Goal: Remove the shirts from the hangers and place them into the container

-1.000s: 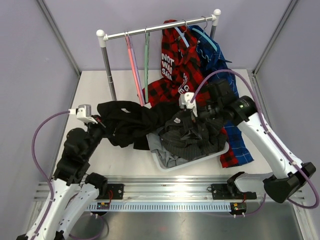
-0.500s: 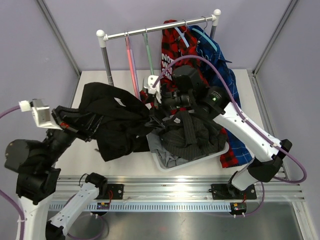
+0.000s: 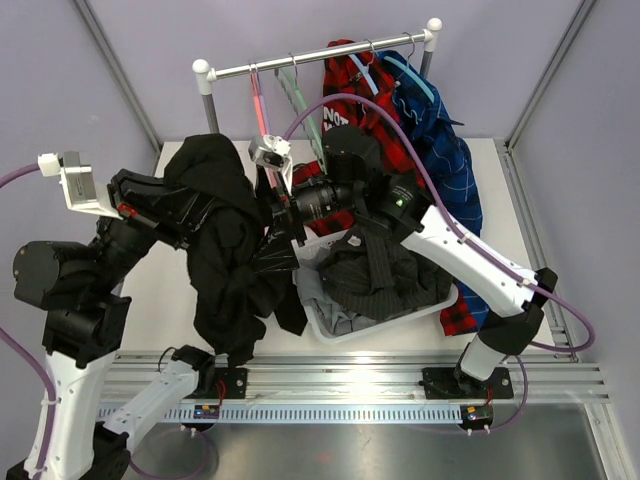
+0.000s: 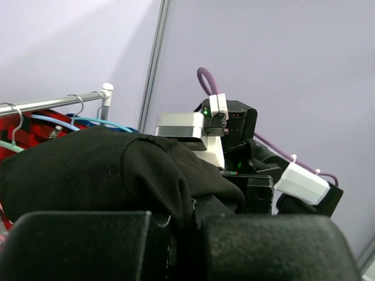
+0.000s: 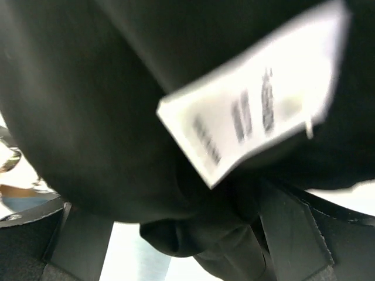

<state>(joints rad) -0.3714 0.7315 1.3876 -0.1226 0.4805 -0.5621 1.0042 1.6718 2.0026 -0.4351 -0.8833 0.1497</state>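
- A robotics lab test cell is indicated: plain lilac wall panels (image 3: 330,30) are framed by aluminium posts (image 3: 548,75).
- A left arm (image 3: 60,290) and a right arm (image 3: 470,260) are bolted to a metal rail (image 3: 340,372) at the white worktop's (image 3: 165,310) near edge, with purple cables (image 3: 345,97) left exposed.
- A small clothes rail (image 3: 320,57) with hangers (image 3: 262,115) is set on the worktop.

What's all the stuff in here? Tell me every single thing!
black shirt: one, black, held up at the left
grey shirts: two, one dark grey, one lighter grey, in the basket
red shirt: one, red-and-black plaid, on the rail
blue shirt: one, blue plaid, rail's right end
hangers: five; pink, purple and green bare, two light blue inside the plaid shirts
basket: one, white, mid-table
rail: one, silver and white, at the back
table: one, white
left gripper: shut on the black shirt
right gripper: open, at the black shirt
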